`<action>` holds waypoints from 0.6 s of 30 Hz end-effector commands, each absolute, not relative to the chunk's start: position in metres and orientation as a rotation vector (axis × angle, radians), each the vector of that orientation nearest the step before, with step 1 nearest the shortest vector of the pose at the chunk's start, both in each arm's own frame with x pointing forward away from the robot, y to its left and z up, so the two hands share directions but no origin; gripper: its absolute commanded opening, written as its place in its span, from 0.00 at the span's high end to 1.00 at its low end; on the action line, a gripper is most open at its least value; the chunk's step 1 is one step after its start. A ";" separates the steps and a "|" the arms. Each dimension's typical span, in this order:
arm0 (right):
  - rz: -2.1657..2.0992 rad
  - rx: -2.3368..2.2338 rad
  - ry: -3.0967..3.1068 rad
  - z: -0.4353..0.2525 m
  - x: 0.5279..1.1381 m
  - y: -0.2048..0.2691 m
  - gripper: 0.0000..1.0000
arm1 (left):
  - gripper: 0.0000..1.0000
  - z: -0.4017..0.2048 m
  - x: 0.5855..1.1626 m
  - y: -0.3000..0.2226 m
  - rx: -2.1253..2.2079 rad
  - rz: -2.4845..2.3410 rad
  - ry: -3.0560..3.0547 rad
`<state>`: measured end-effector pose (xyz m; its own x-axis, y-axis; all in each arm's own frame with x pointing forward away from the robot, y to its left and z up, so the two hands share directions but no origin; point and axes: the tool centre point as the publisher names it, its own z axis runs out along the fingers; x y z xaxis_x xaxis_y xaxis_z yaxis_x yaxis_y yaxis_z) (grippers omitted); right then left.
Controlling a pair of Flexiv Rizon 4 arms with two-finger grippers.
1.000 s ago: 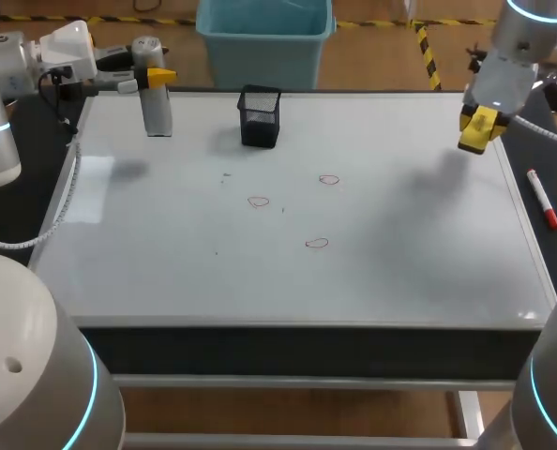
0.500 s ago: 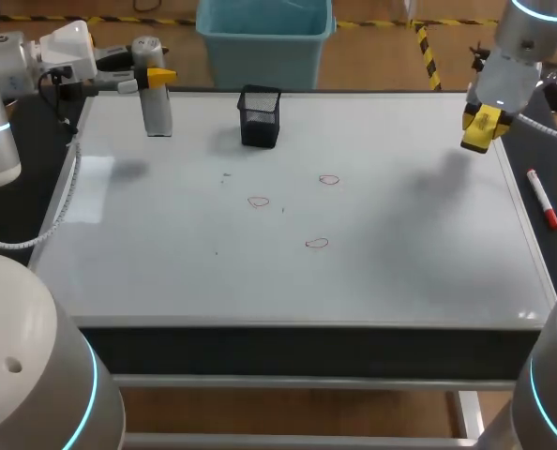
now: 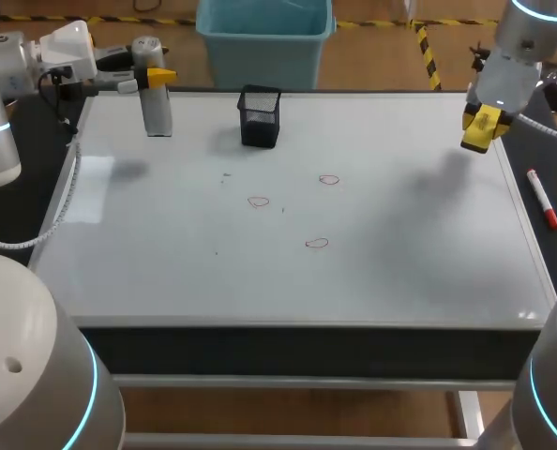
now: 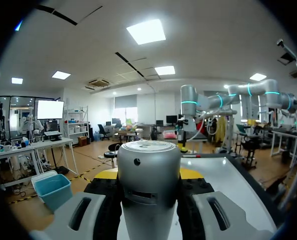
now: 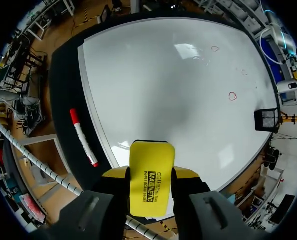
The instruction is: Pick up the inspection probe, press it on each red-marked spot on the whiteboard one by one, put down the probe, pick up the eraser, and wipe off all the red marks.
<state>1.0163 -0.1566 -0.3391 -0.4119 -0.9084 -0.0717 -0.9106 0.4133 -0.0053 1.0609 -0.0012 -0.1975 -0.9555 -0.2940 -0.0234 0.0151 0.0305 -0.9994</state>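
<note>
Left gripper (image 3: 157, 77) clamps the probe (image 3: 153, 111) (apparently upright at the whiteboard's (image 3: 400, 272) far corner); right gripper (image 3: 480, 131) grips the eraser (image 5: 151, 170); all three red marks (image 3: 317, 243) are unwiped.

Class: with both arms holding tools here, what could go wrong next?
The eraser in the right gripper might wipe the three red marks before the probe presses them. Swinging the probe, held by the left gripper, towards the marks could clip the mesh cup standing between.

Bright even overhead light, soft shadows and pale glare on whiteboard (image 3: 400, 272)
</note>
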 end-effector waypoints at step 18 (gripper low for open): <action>0.048 -1.671 2.586 -0.338 1.016 -0.157 1.00 | 1.00 -0.191 0.968 -0.111 0.077 -2.251 2.161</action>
